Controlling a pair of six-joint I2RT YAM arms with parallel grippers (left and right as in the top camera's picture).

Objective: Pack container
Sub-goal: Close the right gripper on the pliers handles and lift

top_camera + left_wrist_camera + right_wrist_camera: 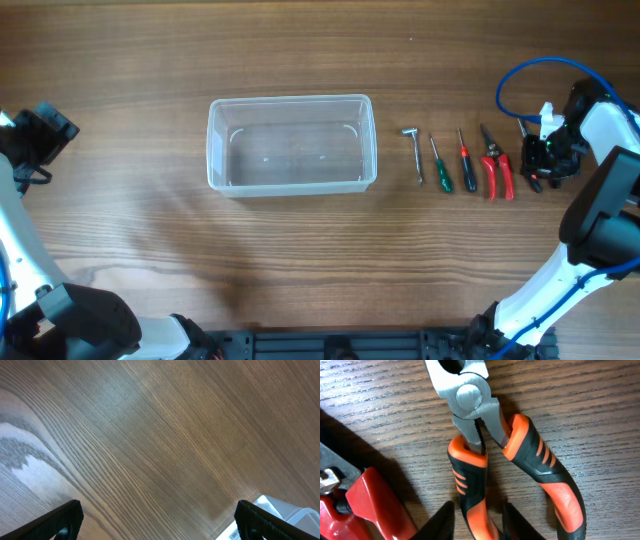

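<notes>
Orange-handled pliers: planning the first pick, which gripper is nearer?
Right. The right gripper straddles one handle of the orange-handled pliers; the left gripper is far across the table.

This looks like a robotics lab bench, not a working workshop. A bare wood-grain table (150, 250) carries a left robot arm (18, 235) and a right robot arm (598, 215), both white and black, based by a black rail (340, 346) at its near edge. A blue cable (512, 80) loops off the right one. Hand tools lie in a tidy, staged row: a small L-shaped wrench (414, 153), a green-handled screwdriver (440, 168), a black-and-red screwdriver (467, 165), red-handled cutters (497, 168) and orange-and-black pliers (470, 405). Left of the row stands a clear plastic container (290, 100).
</notes>
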